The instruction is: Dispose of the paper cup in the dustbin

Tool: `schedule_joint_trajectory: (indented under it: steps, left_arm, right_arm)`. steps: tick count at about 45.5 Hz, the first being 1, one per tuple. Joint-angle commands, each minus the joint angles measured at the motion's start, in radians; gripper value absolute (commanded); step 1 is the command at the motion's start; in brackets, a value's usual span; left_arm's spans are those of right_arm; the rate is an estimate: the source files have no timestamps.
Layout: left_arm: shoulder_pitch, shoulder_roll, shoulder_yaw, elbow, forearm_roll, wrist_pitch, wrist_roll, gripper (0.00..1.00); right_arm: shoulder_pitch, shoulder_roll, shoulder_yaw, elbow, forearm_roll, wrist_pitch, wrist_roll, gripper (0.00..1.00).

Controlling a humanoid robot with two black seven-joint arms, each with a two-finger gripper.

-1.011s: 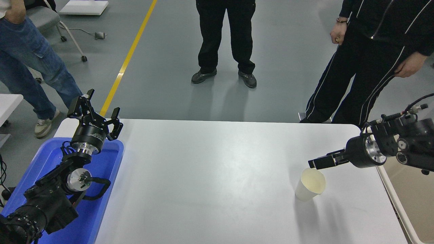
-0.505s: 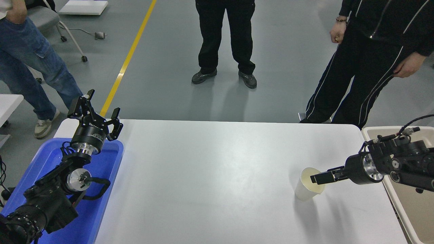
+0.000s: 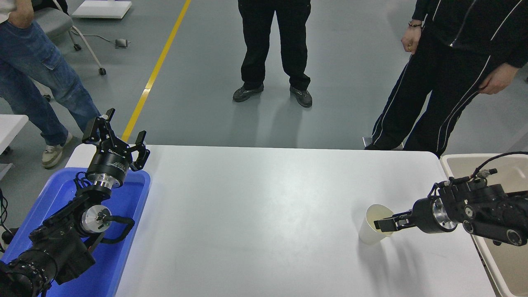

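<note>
The right gripper (image 3: 383, 224) reaches into the mouth of the upright paper cup (image 3: 374, 225), fingers apparently pinching its right rim, left of the dustbin (image 3: 458, 161).

paper cup (image 3: 372, 231): white outside, cream inside
dustbin (image 3: 456, 161): beige, plain
tabletop (image 3: 264, 214): white, plain
tray (image 3: 123, 231): bright blue, at tabletop's left edge
left gripper (image 3: 116, 138): black
right gripper (image 3: 383, 225): black, silver ring behind it
floor line (image 3: 154, 74): yellow on grey
</note>
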Motion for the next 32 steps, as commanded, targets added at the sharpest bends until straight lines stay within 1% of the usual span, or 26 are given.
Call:
schedule_joint_trajectory:
  steps: [1, 7, 32]
  left_arm:
    - [0.000, 0.000, 0.000, 0.000, 0.000, 0.000, 0.000, 1.00]
    - [0.000, 0.000, 0.000, 0.000, 0.001, 0.000, 0.000, 1.00]
    - [0.000, 0.000, 0.000, 0.000, 0.000, 0.000, 0.000, 1.00]
  right_arm:
    - [-0.007, 0.010, 0.001, -0.013, 0.017, -0.003, 0.002, 0.00]
    - [-0.007, 0.010, 0.001, -0.013, 0.039, -0.003, 0.002, 0.00]
    - [0.003, 0.009, 0.001, -0.011, 0.040, -0.006, 0.014, 0.00]
